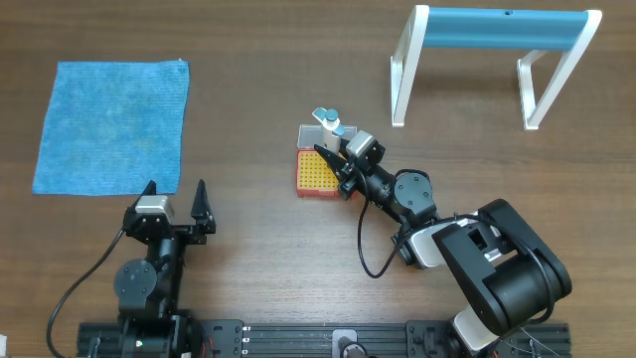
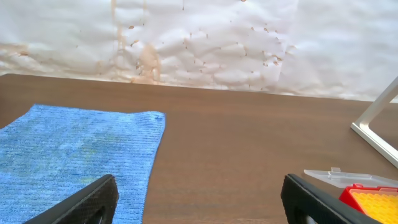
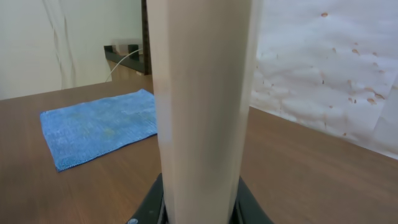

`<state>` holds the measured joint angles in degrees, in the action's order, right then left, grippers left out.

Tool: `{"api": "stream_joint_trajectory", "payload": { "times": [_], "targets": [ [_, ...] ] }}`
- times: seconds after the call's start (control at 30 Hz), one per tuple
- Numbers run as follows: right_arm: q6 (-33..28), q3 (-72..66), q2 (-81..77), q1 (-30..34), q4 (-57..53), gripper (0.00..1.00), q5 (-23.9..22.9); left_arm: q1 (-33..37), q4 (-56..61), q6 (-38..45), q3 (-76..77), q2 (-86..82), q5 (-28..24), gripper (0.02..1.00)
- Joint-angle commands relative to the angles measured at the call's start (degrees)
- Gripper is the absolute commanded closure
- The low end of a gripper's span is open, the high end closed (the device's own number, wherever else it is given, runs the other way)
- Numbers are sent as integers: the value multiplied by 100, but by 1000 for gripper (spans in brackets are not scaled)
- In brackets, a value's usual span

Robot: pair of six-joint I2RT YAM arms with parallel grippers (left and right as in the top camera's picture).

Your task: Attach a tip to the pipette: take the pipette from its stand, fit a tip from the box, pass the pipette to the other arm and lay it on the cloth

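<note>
By the gridded tip box (image 1: 310, 177) — right end effector (image 1: 336, 165) clasps cylindrical pipette (image 3: 202, 112)

Wooden table (image 1: 248, 80) stands against stained white wall (image 2: 249, 43).

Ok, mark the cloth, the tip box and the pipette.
cloth (image 1: 111, 127): top view, the middle of the blue fabric.
tip box (image 1: 310, 177): top view, on its yellow tip rack.
pipette (image 3: 202, 106): right wrist view, on its pale barrel.
</note>
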<state>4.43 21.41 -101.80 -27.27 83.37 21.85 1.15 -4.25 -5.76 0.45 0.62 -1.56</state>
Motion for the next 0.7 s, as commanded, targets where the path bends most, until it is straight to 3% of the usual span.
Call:
{"api": "stream_joint_trajectory", "payload": {
  "times": [0.03, 0.7],
  "targets": [
    [61, 15, -66, 61, 33, 925, 72, 7, -31, 90, -13, -44, -63, 167],
    [66, -114, -63, 68, 46, 925, 328, 7, -31, 90, -13, -42, -63, 167]
  ]
}}
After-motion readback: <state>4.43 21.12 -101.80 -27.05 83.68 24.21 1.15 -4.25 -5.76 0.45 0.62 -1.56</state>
